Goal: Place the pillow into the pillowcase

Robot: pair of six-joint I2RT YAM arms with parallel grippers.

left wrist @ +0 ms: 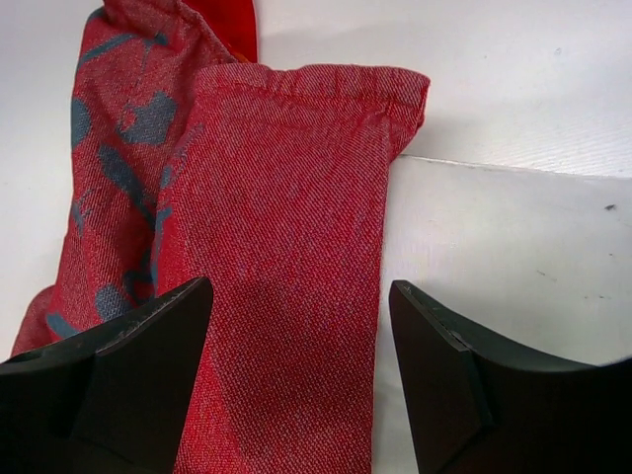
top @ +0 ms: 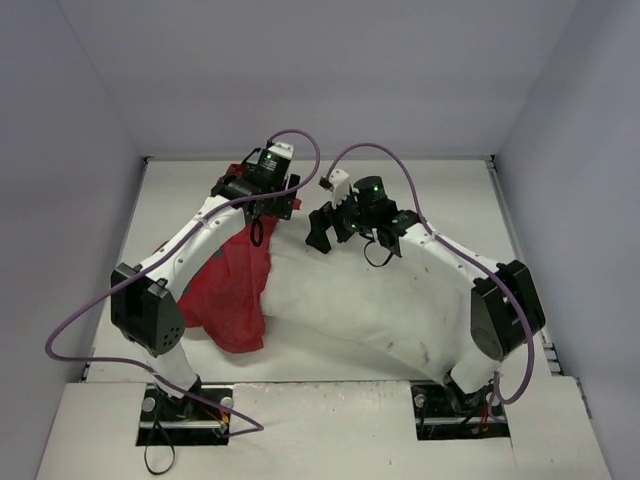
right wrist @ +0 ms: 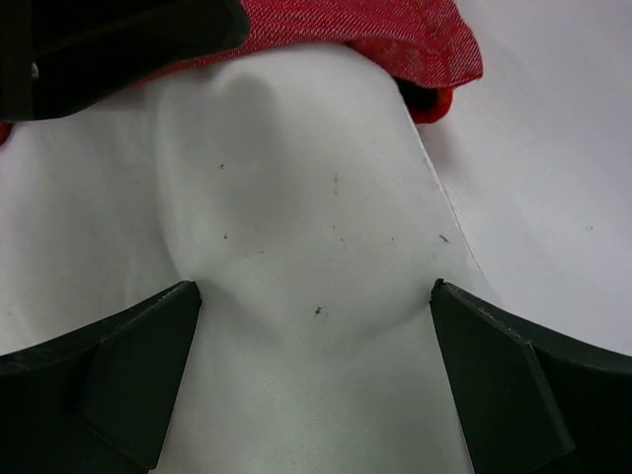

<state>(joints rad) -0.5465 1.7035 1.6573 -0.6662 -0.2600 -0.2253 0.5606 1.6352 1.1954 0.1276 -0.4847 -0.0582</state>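
At the left end of the plump white pillow (top: 380, 310), the bright red fabric pillowcase (top: 235, 290) is seen bunched in a heap, its duller reverse with bluish patches turned upward. The pillow itself is laid slantwise across the white tabletop (top: 420, 190), its right end reaching toward the base of the right arm.

Above the pillow's far left corner, the left hand (left wrist: 296, 311) is held with its black fingers (left wrist: 148, 365) spread wide. A hemmed strip of the red cloth runs between them, but it is not pinched by either finger.

Just right of that, over the same far edge of the pillow, the right hand (right wrist: 311, 296) is also set wide apart. A rounded white bulge of the pillow is framed between its fingers (right wrist: 128, 375) and is not gripped. Beyond this bulge, the red hem of the pillowcase is draped over the pillow's corner; whether the corner is actually tucked inside the opening cannot be judged with certainty from the wrist view. One dark finger of the left hand is visible beside that hem.
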